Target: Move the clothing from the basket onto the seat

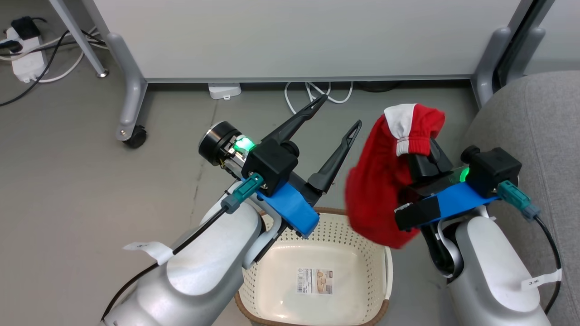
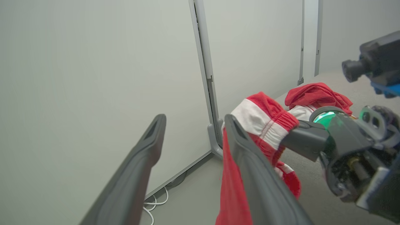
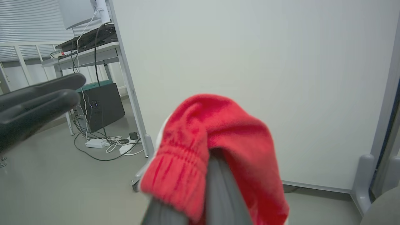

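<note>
Right hand [image 1: 426,158] pinches soft, bunched red clothing [image 1: 374,194]

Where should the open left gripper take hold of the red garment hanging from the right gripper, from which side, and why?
Probably the loose lower fold of the red garment, approached from the robot's left by the left gripper. It hangs free on that side, while its white-banded waistband drapes over the right gripper.

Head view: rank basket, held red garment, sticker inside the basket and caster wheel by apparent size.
1. basket, though partly covered and cut off by the frame edge
2. red garment, held up nearer the camera, so its rank against the basket is unsure
3. sticker
4. caster wheel, farther off
</note>
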You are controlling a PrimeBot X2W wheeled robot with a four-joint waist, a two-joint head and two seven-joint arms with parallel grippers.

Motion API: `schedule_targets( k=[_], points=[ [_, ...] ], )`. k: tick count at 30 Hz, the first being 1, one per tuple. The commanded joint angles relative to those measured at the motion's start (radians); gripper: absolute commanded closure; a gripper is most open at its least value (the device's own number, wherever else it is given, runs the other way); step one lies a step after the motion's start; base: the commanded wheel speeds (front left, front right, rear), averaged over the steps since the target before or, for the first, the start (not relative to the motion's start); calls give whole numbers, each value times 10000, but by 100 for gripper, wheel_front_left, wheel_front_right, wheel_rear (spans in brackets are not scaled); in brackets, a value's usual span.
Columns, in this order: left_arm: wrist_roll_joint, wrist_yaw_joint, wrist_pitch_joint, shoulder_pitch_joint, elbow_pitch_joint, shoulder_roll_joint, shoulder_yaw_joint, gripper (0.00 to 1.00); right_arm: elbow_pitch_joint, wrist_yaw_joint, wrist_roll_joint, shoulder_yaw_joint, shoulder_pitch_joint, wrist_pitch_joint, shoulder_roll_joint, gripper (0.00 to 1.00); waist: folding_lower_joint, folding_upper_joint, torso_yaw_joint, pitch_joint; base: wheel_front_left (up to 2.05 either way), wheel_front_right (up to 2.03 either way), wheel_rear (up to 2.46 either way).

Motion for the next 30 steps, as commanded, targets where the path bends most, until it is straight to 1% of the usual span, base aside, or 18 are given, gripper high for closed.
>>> schedule_targets(
  k=[1, 5, 12, 18, 30],
  points=[
    [3, 45, -68, 2, -32, 55, 17, 0, -54, 5, -60, -33, -74, -40, -15, 100, 0, 0, -33, 61, 0, 0, 0],
    [29, 134, -94, -38, -96, 131, 55, 0, -137, 5, -92, -80, -235, -42, -15, 100, 0, 0, -261, 261, 0, 0, 0],
    [101, 197, -153, -88, -270, 323, 63, 0, -350, 5, -170, -169, -454, -42, -14, 100, 0, 0, -1015, 685, 0, 0, 0],
    [184, 164, -147, -72, -317, 477, -53, 0, -640, 5, -239, -328, -486, -42, -12, 100, 0, 0, -1716, 1006, 0, 0, 0],
    [287, 75, -38, -261, -347, 547, -362, 0, -1222, 5, -460, -836, -135, -42, -11, 100, 0, 0, -2982, 1449, 0, 0, 0]
  ],
)
